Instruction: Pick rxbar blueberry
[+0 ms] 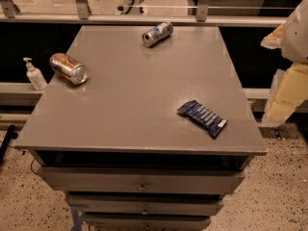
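The rxbar blueberry (202, 118) is a flat dark navy-blue wrapped bar with white text and a white end patch. It lies flat and diagonal on the grey cabinet top (139, 95), near the front right. My gripper (287, 88), cream and white, hangs at the right edge of the view, beyond the cabinet's right side. It is well to the right of the bar and a little farther back, apart from it, with nothing seen in it.
A copper-coloured can (69, 68) lies on its side at the left edge of the top. A silver-blue can (157, 33) lies at the back. A white pump bottle (34, 74) stands on a ledge to the left. Drawers (142, 183) sit below the top. A railing (144, 13) runs behind.
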You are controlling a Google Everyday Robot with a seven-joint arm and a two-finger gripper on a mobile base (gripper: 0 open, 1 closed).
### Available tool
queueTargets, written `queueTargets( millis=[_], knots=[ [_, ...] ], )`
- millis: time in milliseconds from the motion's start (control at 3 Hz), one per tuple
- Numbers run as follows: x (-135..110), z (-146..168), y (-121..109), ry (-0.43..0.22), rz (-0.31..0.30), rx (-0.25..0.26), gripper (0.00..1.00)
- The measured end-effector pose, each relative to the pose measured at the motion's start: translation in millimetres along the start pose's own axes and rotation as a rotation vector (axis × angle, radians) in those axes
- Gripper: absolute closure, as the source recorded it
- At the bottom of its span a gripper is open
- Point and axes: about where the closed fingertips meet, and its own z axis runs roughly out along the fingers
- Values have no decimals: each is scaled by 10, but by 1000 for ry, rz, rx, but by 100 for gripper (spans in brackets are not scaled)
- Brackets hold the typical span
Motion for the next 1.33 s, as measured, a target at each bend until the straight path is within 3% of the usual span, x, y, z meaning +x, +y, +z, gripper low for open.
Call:
queueTargets(
  millis=[667,1333],
  knots=[
    [-49,154,-7,-47,1,11,0],
    [-114,819,-61,-191,102,-40,0]
  ],
)
